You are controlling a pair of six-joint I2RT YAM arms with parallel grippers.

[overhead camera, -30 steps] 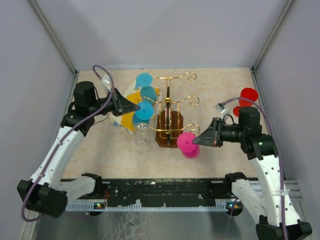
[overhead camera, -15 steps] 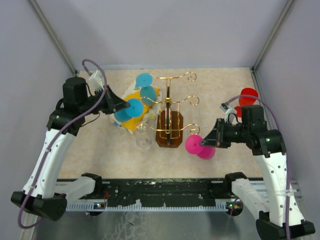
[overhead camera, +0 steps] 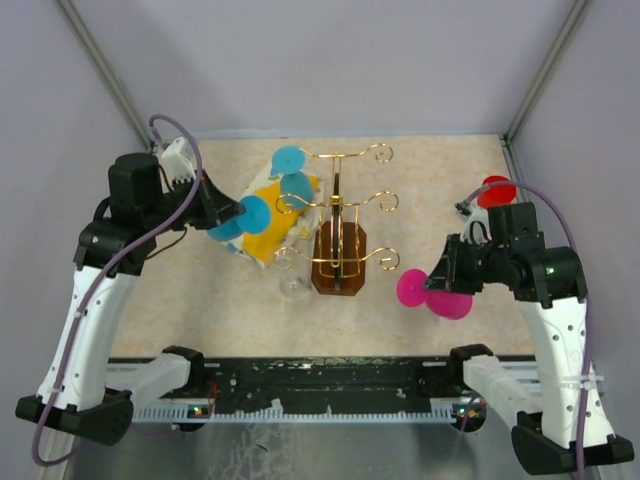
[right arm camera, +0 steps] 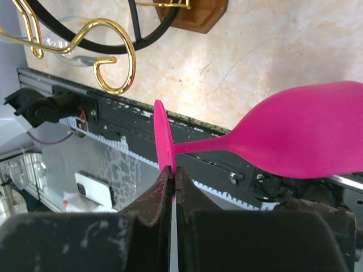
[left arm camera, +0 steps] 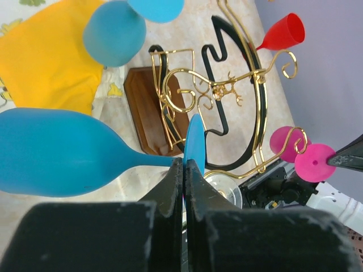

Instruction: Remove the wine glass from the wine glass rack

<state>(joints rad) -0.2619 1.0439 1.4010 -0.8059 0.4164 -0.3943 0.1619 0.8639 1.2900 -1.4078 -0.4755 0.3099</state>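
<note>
The wine glass rack (overhead camera: 338, 230) is made of thin gold metal wire, bright and glossy, and its base (overhead camera: 338, 266) is dark brown wood with a smooth, slightly shining finish. The blue wine glass (left arm camera: 57, 153) and the pink wine glass (right arm camera: 306, 130) look like opaque plastic, smooth and rather matt. The cloth (left arm camera: 45, 62) is soft yellow fabric, and the worktop (overhead camera: 200, 310) is matt, mottled beige like stone.

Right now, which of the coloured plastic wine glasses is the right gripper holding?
The pink plastic wine glass, pinched by its round foot in the right gripper. The left gripper holds a blue plastic wine glass; the red glass is untouched.
</note>
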